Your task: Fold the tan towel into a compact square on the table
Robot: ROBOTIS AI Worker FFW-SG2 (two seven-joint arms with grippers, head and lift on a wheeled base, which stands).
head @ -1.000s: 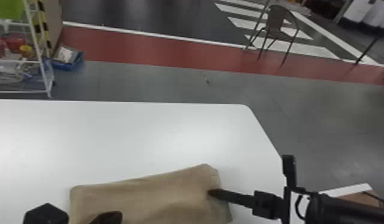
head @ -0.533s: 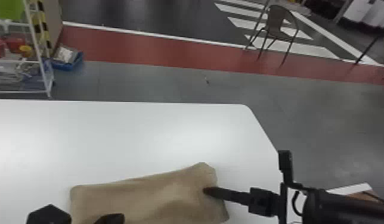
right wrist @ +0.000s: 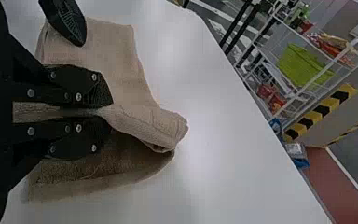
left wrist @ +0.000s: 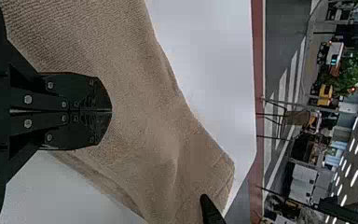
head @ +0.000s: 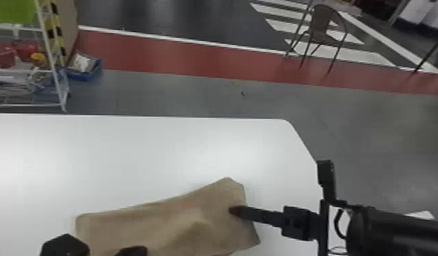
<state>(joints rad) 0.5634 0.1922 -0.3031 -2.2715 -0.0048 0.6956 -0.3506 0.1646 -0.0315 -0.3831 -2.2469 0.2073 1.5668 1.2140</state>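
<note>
Since the earlier frames, the right gripper (head: 233,210) has shifted a little toward the left arm and farther from the robot, and the nearby end of the tan towel (head: 153,221) has come with it. The left gripper (left wrist: 110,111) has edged slightly toward the right one. That suggests a fold is being started from the towel's right end, still well short of a compact square.

At the right pincer, a pinch of cloth is clamped between the two flat fingers. Just beyond its tips a rounded flap (right wrist: 168,130) bulges out, with a darker lower layer (right wrist: 79,172) beneath it. The towel then runs from this pincer toward the left one as a long, uneven strip. The left pincer's fingers are closed together over the cloth; whether they press on it I cannot tell. Past the towel, the bare white table (head: 160,146) reaches away from both pincers, with a wire rack (head: 60,81) and a chair (head: 320,29) standing on the floor behind.

The head view gives the strip's slanting far edge; the right wrist view gives the cloth inside the grip and the gap under the flap. Carrying the end over probably calls for keeping both layers together, or the lower one may trail.
</note>
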